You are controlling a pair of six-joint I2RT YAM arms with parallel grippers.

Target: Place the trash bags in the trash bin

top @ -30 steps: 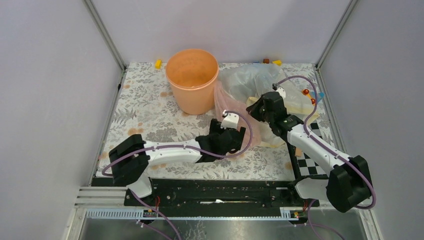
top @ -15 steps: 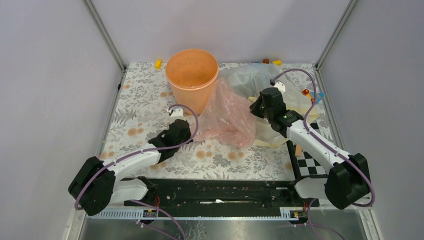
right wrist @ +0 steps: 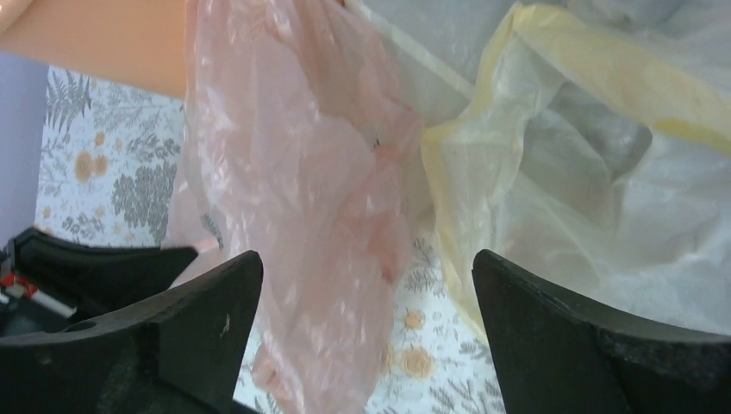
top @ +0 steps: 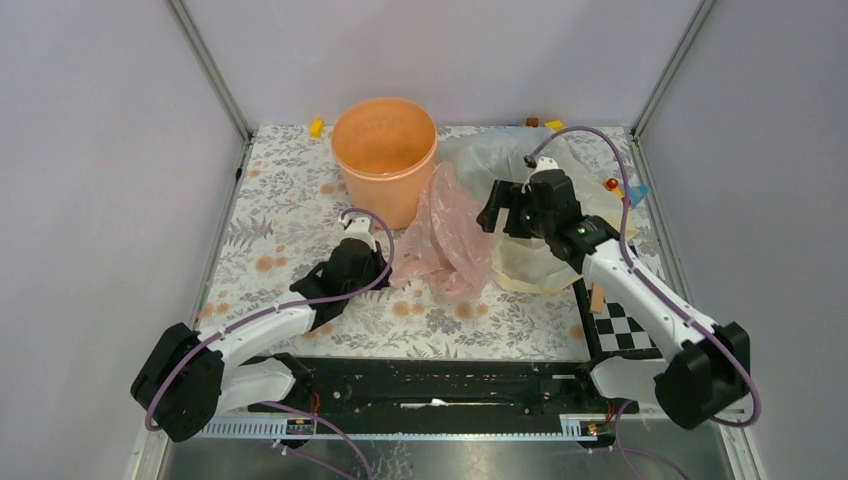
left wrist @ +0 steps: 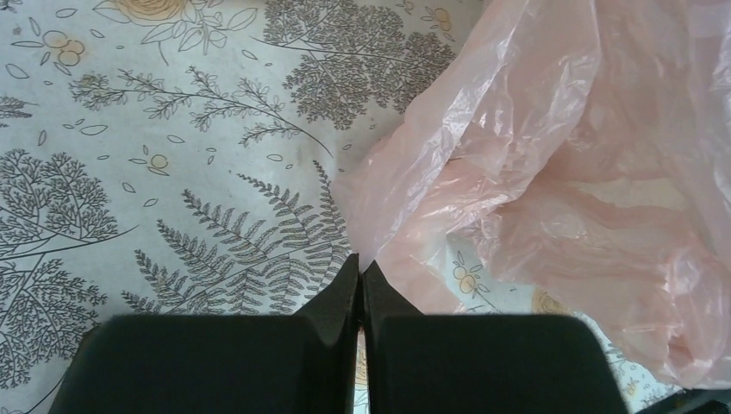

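Note:
The trash bin (top: pixel 385 170) is a peach-orange bucket standing upright at the back of the floral table; its wall (right wrist: pixel 112 43) shows in the right wrist view. The pink trash bag (top: pixel 450 235) lies crumpled to its right, leaning on the bin. My left gripper (top: pixel 384 268) sits at the bag's near-left corner. Its jaws (left wrist: pixel 360 269) are shut, with the edge of the bag (left wrist: pixel 560 172) pinched at the tips. My right gripper (top: pixel 492 215) hovers over the bag's right side, open (right wrist: pixel 366 345). The pink plastic (right wrist: pixel 302 172) lies below its fingers, untouched.
A pale yellow bag (top: pixel 530 265) and a clear whitish bag (top: pixel 490 155) lie under and behind the right arm. Small toys (top: pixel 316 127) sit along the back edge, with red beads (top: pixel 612 184) at the right. A checkerboard (top: pixel 620 325) lies near right. Grey walls enclose the table.
The right gripper opened and let go of the pink bag, which slumped into a narrower heap. The left arm swung left, then its gripper shut at the bag's corner.

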